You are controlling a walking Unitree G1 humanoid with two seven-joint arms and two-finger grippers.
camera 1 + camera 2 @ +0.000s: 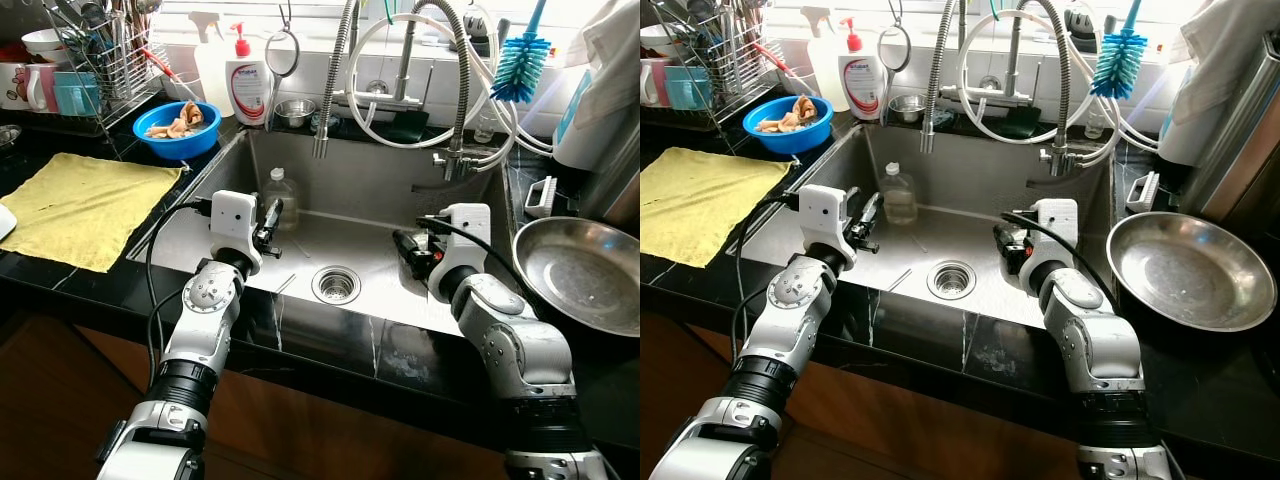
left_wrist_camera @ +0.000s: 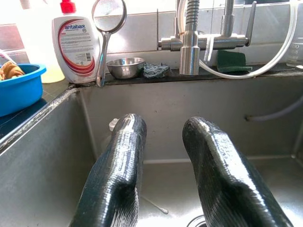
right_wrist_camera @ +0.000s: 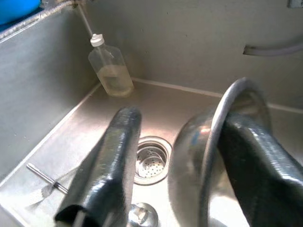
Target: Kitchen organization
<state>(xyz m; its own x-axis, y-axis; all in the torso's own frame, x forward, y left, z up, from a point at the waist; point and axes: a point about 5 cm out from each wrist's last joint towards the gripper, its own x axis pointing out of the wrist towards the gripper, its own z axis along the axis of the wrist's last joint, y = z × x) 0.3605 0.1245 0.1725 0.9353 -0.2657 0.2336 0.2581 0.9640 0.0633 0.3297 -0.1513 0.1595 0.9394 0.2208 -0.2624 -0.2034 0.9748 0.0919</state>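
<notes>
Both grippers hang in the sink (image 1: pixel 190 235). The left gripper (image 2: pixel 163 175) is spread and empty, near the bottle (image 1: pixel 281 196) at the back left corner. The right gripper (image 3: pixel 189 165) has its fingers astride a steel bowl's (image 3: pixel 213 142) rim, near the drain (image 1: pixel 336 285).

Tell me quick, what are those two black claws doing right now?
Left gripper: open, empty, hovering over the steel sink.
Right gripper: fingers either side of a round shiny steel bowl's rim, still open inside the sink.
</notes>
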